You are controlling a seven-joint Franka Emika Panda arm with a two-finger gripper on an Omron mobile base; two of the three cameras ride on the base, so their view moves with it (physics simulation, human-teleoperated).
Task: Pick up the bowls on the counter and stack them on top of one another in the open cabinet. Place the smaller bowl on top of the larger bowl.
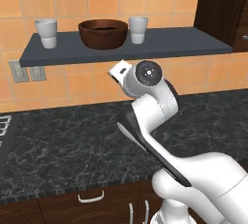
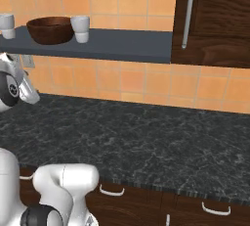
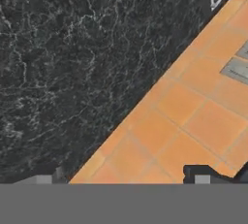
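Gripper [image 3: 126, 179]: jaws spread wide, holding nothing; pointed down at where the counter [image 3: 72, 63] meets the tiled wall [image 3: 193, 121].
Larger bowl [image 1: 103, 33]: reddish-brown wood, upright on the open cabinet [image 1: 160, 43], between two white cups [image 1: 46, 33] [image 1: 138, 29], likely set there as the stack's base.
Smaller bowl: whether the black bowl sits inside the wooden one, cannot tell; its interior reads dark.
Arm [image 1: 150, 116]: folded below the shelf edge, apart from the bowl.
Stage: judged release just done.
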